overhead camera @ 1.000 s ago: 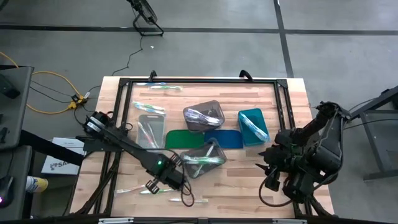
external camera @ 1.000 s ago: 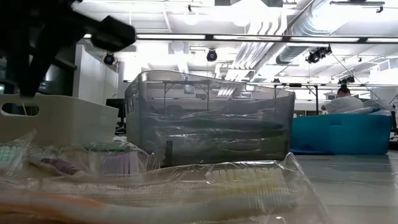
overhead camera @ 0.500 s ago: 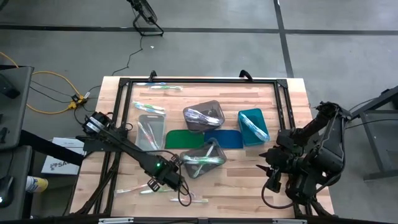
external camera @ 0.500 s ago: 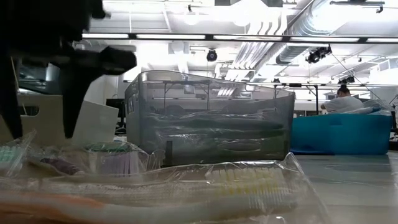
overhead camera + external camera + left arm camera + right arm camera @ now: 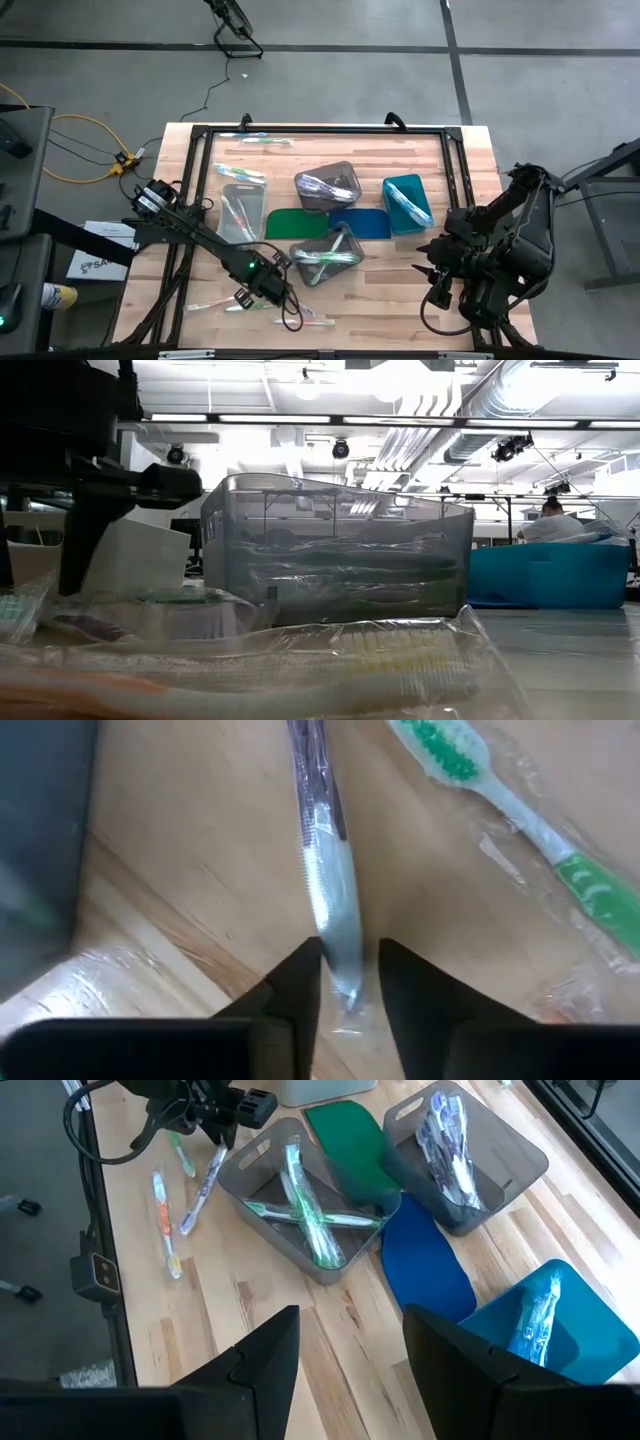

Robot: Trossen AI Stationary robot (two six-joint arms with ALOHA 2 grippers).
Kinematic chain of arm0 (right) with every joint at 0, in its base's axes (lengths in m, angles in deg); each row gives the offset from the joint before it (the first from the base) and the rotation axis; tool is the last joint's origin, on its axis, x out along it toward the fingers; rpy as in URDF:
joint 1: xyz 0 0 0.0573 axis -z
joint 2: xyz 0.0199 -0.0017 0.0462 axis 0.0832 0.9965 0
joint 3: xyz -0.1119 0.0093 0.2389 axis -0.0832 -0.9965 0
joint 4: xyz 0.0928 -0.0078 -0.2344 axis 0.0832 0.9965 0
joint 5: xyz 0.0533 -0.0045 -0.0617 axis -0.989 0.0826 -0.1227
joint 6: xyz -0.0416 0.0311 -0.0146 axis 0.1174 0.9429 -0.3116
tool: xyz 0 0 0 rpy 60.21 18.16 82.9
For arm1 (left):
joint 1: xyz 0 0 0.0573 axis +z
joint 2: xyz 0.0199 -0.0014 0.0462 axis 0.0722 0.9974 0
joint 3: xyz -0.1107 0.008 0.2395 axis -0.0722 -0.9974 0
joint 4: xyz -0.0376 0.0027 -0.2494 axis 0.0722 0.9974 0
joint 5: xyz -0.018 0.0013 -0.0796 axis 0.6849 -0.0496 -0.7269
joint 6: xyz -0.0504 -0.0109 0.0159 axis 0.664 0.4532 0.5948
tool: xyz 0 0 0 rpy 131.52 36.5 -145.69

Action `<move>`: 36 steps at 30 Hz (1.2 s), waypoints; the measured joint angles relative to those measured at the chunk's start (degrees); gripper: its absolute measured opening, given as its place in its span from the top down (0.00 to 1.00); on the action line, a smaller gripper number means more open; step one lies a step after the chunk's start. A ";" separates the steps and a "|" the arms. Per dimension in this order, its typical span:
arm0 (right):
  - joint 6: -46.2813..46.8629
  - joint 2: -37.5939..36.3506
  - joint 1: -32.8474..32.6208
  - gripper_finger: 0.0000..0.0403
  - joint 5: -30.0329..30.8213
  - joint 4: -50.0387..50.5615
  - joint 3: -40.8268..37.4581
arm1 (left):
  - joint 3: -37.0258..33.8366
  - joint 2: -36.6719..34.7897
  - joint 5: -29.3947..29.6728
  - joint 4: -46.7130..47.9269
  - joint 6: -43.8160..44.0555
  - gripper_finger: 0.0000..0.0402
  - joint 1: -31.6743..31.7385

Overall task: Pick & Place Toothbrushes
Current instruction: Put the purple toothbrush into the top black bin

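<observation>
Several wrapped toothbrushes lie flat on the wooden table near its near-left corner. My left gripper points down over them. In the left wrist view its fingers stand open, close on either side of the handle end of a wrapped toothbrush with a dark handle. A green-handled toothbrush lies beside it. More toothbrushes lie in the grey bin, the far grey bin, the clear bin and the teal bin. My right gripper hangs open, high over the near right. My left gripper comes from above, pointing down, its fingers across the toothbrush at the wrapped handle end. One finger reaches the wrapper's edge; a strip of table shows before the other. Whether it touches, I cannot tell. The toothbrush lies flat on the table.
A green mat and a blue mat lie between the bins at mid table. Two more wrapped toothbrushes lie at the far left. A black frame borders the table. Bare wood shows at the near middle.
My left gripper has come down from above the near-left toothbrushes until its fingers reach the table among them. In the low view its fingers stood wide half a second ago and are closer together now.
</observation>
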 joint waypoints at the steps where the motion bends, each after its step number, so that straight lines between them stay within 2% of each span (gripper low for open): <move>1: 0.00 0.00 0.00 0.57 0.02 0.00 0.00 | -0.02 0.00 -0.05 0.02 0.00 0.78 0.00; 5: -0.02 0.00 0.00 0.57 0.23 0.00 0.00 | -0.02 0.00 0.18 0.36 0.07 0.92 -0.04; 7: -0.02 0.00 0.00 0.57 0.63 -0.01 0.00 | -0.02 -0.04 0.76 0.44 0.07 0.96 0.07; 13: -0.02 0.00 0.00 0.57 0.71 0.00 0.00 | 0.02 -0.07 1.18 0.73 0.16 0.95 0.02; 18: -0.02 0.00 0.00 0.57 0.72 0.00 0.00 | 0.37 -0.53 1.30 1.82 0.75 1.00 0.04; 27: -0.37 0.00 0.01 0.57 0.76 0.00 0.00 | 2.35 -2.88 3.94 5.38 2.63 0.99 0.09; 36: -0.49 -0.02 0.00 0.57 0.78 -0.01 0.00 | 11.14 -6.96 4.01 12.29 5.20 1.00 0.40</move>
